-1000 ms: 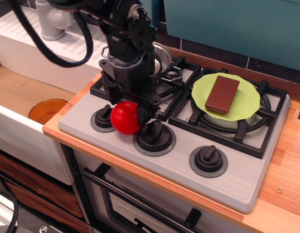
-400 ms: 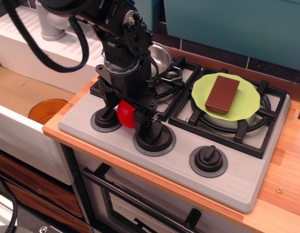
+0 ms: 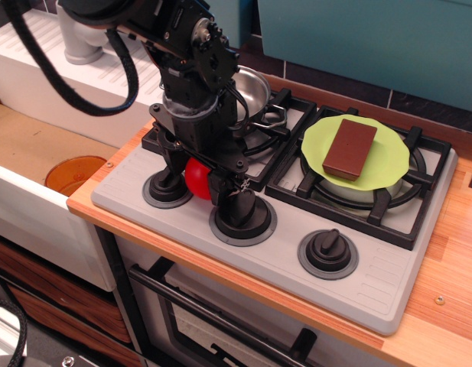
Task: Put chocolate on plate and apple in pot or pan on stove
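Observation:
The red apple [image 3: 195, 177] sits low at the stove's [image 3: 377, 279] front, between the left knob [image 3: 167, 186] and the middle knob [image 3: 242, 216]. My black gripper [image 3: 196, 183] has come down over it, with a finger on each side, and looks shut on it. The steel pot [image 3: 253, 86] stands on the left burner behind my arm, partly hidden. The brown chocolate [image 3: 349, 148] lies on the lime-green plate [image 3: 393, 167] on the right burner.
An orange-brown disc [image 3: 74, 174] lies in the sink basin at the left. A grey tap [image 3: 81, 34] stands at the back left. A third knob [image 3: 328, 250] is at the front right. The wooden counter [image 3: 450, 298] runs along the right.
My gripper has come down and back around the apple, which now sits between the fingers and is mostly hidden. The fingers have closed in on it. The chocolate and plate have not moved.

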Robot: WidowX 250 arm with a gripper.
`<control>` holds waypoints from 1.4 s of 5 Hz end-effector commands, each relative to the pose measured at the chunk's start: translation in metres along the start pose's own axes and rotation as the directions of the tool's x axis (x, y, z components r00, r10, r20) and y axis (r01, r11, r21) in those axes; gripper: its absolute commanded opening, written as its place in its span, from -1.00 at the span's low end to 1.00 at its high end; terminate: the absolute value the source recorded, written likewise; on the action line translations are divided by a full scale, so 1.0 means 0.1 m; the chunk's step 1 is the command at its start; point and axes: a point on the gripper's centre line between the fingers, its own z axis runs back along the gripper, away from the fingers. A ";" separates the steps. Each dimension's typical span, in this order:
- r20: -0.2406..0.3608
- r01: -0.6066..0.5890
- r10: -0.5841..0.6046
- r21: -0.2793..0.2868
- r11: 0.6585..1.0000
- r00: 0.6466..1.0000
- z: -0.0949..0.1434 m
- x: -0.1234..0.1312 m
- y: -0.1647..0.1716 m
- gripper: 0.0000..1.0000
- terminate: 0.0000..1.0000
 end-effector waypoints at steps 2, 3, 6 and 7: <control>0.007 0.019 -0.019 -0.001 1.000 1.000 0.14 0.11 0.02 -1.00 -1.00; -0.028 0.029 -0.028 0.010 1.000 0.999 0.40 0.11 0.10 -1.00 -1.00; -0.103 0.059 -0.057 0.012 0.998 0.993 1.08 0.28 0.30 -1.00 -1.00; -0.114 0.082 -0.078 0.025 0.996 0.990 1.17 0.58 0.46 -1.00 -1.00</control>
